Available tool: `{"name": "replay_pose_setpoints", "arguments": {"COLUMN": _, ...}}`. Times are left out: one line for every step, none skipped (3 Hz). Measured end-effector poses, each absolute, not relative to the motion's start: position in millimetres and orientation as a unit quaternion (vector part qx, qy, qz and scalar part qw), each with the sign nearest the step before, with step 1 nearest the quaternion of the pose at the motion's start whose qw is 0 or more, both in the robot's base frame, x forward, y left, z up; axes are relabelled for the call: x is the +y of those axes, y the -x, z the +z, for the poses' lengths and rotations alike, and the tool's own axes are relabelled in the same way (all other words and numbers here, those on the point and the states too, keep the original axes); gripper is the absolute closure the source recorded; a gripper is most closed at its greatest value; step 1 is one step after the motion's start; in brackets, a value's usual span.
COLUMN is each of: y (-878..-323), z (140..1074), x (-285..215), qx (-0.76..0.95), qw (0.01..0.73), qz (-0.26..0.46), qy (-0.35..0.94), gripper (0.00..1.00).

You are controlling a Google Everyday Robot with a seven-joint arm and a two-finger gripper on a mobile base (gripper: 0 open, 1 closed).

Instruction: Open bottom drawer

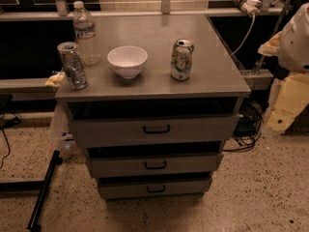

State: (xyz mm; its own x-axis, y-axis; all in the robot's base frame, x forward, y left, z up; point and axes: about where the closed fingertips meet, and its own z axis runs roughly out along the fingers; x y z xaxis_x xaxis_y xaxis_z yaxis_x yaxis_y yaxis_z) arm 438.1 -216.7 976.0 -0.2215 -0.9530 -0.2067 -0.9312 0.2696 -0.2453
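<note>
— Grey bottom drawer (154, 187), where?
— Lowest of three fronts under the cabinet top's (217, 66) front edge, just above the floor, black bar handle (156, 189) centred.
— Gripper?
— Gripper (291, 40) sits at the frame's right side, beyond the top's right edge, higher than the drawers. Bottom drawer well apart from it, down and left. Open or closed: can't tell.
— On top?
— Bowl (127, 61) near the front edge, can (72, 65) at the left edge.

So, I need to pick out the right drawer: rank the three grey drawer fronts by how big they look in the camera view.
1. Top drawer front
2. Middle drawer front
3. Bottom drawer, narrowest; being farthest from the camera may shrink it further.
The gripper is in view.
</note>
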Motion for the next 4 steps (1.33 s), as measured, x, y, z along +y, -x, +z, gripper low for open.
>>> {"name": "replay_pose_setpoints", "arguments": {"y": -436, "z": 968, "x": -215, "qx": 0.779, "qw": 0.163, "qz": -0.035, "qy": 0.604, "gripper": 0.00}}
{"name": "replay_pose_setpoints", "arguments": {"y": -426, "z": 934, "x": -209, "qx": 0.776, "qw": 0.171, "qz": -0.018, "qy": 0.607, "gripper": 0.19}}
{"name": "replay_pose_setpoints", "arguments": {"y": -411, "z": 867, "x": -202, "qx": 0.783, "qw": 0.167, "qz": 0.026, "qy": 0.599, "gripper": 0.42}}
{"name": "replay_pose_setpoints", "arguments": {"y": -404, "z": 856, "x": -203, "qx": 0.785, "qw": 0.157, "qz": 0.029, "qy": 0.598, "gripper": 0.65}}
